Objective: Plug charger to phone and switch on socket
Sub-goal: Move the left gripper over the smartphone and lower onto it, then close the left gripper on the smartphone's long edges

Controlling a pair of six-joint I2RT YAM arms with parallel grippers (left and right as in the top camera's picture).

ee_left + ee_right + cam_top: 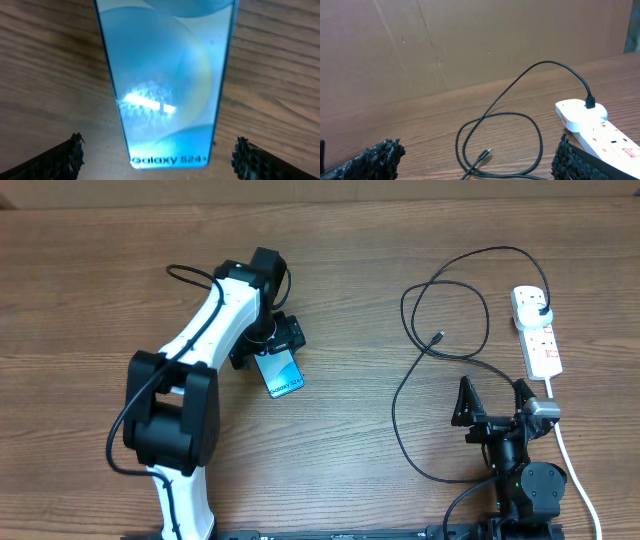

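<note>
**L arm over phone, R arm low**

Centre-left: left arm [200,330] is stretched up-frame, wrist bent down over the phone [281,374]. Left gripper [160,152] is spread wide, empty. Centre-right: charger [440,310] is looped and plugged into the socket [537,330] at upper right. Lower right: right gripper [495,395] is open, empty.

The phone [165,85] shows "Galaxy S24+" in dark letters near one end of its lit blue screen. Red markings on the socket [543,345] are too small to read.
</note>
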